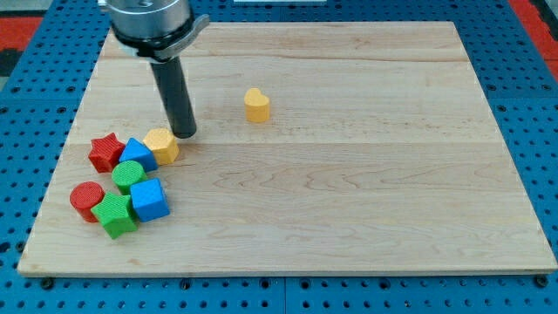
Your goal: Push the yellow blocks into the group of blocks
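Yellow hexagonal block (161, 145) already sits against the cluster at the frame's lower left, touching the blue block (138, 153), with our tip (185, 134) just beside its upper right, gripping nothing. Next, we judge, the yellow heart (256, 104) near upper centre needs pushing down-left.

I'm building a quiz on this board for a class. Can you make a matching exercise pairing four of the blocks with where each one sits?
Column 1:
1. yellow heart block
2. red star block
3. yellow hexagon block
4. green star block

Column 2:
A. leftmost block at the cluster's top
B. alone, apart from the cluster, toward the view's top
C. bottom of the cluster
D. just beside my tip, at the cluster's upper right

Pairs: 1-B, 2-A, 3-D, 4-C
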